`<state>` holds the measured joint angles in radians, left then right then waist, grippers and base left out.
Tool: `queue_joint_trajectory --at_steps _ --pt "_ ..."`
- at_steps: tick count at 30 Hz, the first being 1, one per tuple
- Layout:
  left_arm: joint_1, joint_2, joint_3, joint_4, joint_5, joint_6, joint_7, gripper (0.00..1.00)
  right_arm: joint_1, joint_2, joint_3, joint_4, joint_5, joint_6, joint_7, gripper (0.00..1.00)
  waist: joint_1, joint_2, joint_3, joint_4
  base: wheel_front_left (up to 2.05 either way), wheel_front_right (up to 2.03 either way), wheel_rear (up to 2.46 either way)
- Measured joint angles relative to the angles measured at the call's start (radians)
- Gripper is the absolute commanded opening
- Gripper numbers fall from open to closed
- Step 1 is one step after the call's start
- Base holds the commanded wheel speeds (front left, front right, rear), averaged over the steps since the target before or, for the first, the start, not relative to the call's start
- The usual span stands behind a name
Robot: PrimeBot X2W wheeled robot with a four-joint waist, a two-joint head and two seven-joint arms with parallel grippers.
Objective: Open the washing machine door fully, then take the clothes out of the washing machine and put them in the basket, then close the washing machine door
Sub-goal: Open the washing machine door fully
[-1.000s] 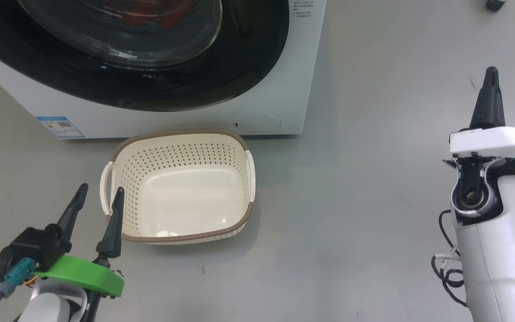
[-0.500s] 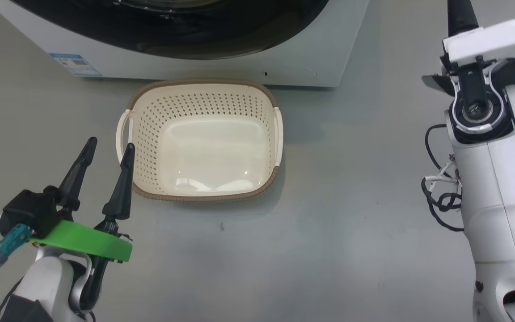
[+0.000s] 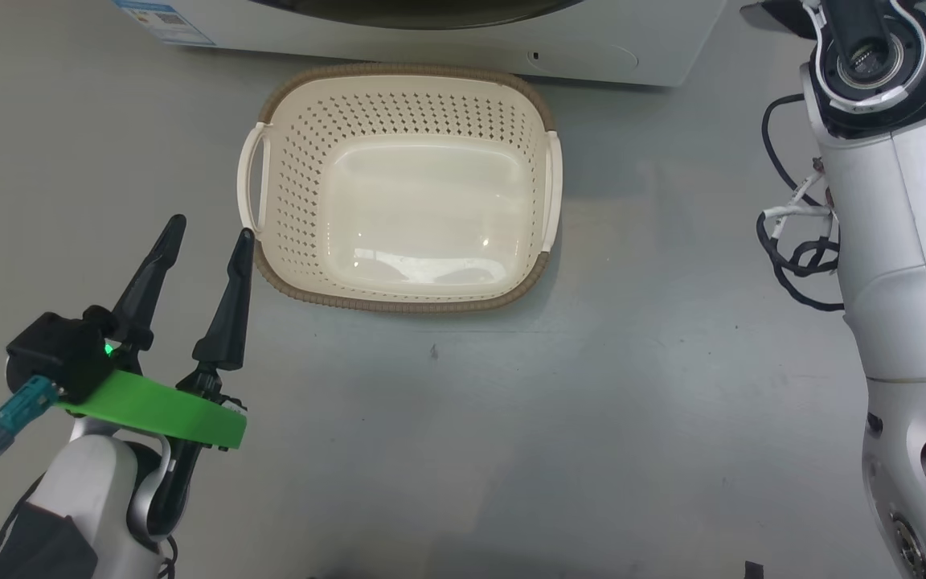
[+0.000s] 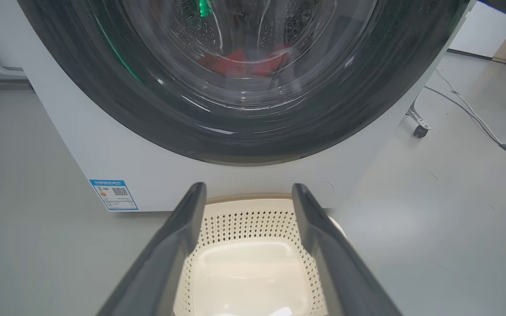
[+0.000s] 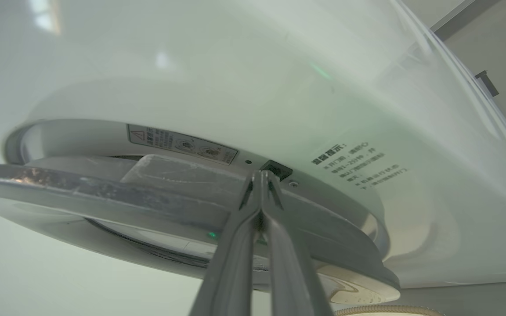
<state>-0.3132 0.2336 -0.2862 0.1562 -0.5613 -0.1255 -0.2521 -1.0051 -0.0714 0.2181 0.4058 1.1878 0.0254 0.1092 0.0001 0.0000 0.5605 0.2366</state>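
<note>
Standing behind everything else, the one washing machine (image 4: 73, 145) carries a single blue label (image 4: 113, 194) low on its white front. Its one washing machine door (image 4: 147, 118) has not yet been swung open. Through the glass the clothes (image 4: 240, 63) lie inside the drum as a red heap, and how many pieces there are cannot be told.

One basket (image 3: 415, 108) sits empty on the floor just in front of the machine and below the door, probably so that each garment has a short way to drop.

Of the two grippers, the left gripper (image 3: 212, 227) hovers near the basket's left handle with its fingers spread and nothing between them, seemingly waiting its turn. The right gripper (image 5: 260, 175) has its fingers pressed together into one thin point, aimed at the door's edge beside a dark latch slot (image 5: 276, 169). That point would suit prying or hooking the rim. Whether the tips touch the edge cannot be told.
</note>
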Motion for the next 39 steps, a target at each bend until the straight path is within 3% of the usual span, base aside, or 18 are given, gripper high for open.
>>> queue_joint_trajectory --at_steps 15,26,39 --pt "-0.021 -0.001 -0.018 0.015 -0.022 0.0 0.0 1.0 -0.134 -0.02 0.043 0.077 0.029 0.0 0.032 0.0 0.0 0.0 0.039 0.039 0.0 0.0 0.0" --pt "-0.035 -0.001 0.004 0.015 -0.027 0.0 0.0 1.0 -0.136 -0.031 0.067 0.128 0.101 0.056 0.058 0.0 0.0 0.0 0.015 0.037 0.0 0.0 0.0" --pt "-0.035 -0.001 0.011 0.023 -0.015 0.0 0.0 1.0 -0.07 -0.037 0.105 0.151 0.182 0.078 0.141 0.0 0.0 0.0 -0.052 0.026 0.0 0.0 0.0"
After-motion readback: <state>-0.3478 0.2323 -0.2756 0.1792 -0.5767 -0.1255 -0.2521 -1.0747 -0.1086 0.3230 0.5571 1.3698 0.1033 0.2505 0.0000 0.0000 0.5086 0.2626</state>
